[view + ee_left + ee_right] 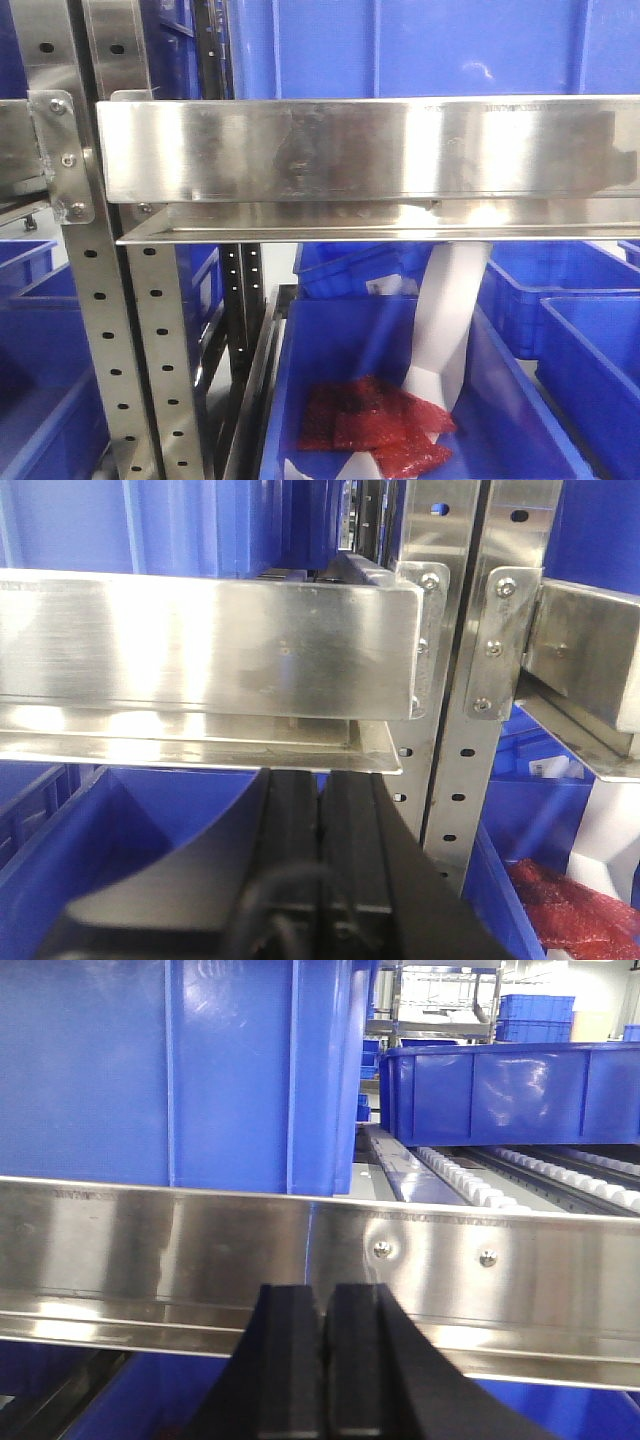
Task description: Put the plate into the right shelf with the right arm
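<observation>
Shelving fills every view: the right shelf shows as a long steel beam running left to right, with drilled uprights at its end and big blue bins above and below it. You face that beam squarely in the right wrist view, where a tall blue bin stands on the level above and a lower bin sits farther back on white rollers.

Your right gripper sits just short of the beam, fingers pressed together with nothing between them. The left gripper is likewise closed on nothing, below the beam's end near the uprights.

You cannot see the plate in any of these views, so which way it lies from either gripper, and which arm is nearer to it, cannot be told. Nothing white and round rests on the visible rack. Judging from that, the plate has yet to be found and picked up, and the right fingers must part first.

Red crumpled bags and a white strip lie in the lower bin.
</observation>
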Controlling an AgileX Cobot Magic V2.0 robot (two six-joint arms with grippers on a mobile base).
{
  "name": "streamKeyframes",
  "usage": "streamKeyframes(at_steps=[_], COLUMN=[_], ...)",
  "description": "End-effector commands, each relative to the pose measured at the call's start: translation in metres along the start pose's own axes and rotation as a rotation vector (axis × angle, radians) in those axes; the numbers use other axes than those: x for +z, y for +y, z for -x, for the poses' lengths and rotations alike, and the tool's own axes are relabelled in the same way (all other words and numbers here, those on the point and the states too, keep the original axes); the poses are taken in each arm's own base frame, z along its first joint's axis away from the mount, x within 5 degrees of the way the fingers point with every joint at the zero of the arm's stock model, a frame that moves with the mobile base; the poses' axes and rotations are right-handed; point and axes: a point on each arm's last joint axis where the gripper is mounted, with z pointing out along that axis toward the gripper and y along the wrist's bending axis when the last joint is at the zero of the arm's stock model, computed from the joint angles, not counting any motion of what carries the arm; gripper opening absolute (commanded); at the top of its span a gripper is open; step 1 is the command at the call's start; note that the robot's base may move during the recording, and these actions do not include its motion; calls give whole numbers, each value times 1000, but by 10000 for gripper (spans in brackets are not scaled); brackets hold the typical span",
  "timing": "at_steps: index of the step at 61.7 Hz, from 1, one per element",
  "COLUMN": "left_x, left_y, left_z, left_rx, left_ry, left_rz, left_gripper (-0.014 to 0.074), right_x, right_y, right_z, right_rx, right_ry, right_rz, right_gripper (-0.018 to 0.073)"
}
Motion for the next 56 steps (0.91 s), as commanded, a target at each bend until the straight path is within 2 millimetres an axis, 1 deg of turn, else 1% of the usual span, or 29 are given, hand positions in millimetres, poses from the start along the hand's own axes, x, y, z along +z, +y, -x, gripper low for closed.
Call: streamKeyframes(at_steps=[1,56], left_x=[-1,-1], left_y=[1,1], left_z=[5,5], left_rx=[-15,-15], left_ry=[-89,-89], left_rz=[12,12], left_gripper=[-128,-128], right_x=[-3,-3], right_y=[0,0], right_z=[15,15], right_rx=[-19,-19], right_ry=[-127,-129], right_rz=[-6,-6], right_gripper=[52,52])
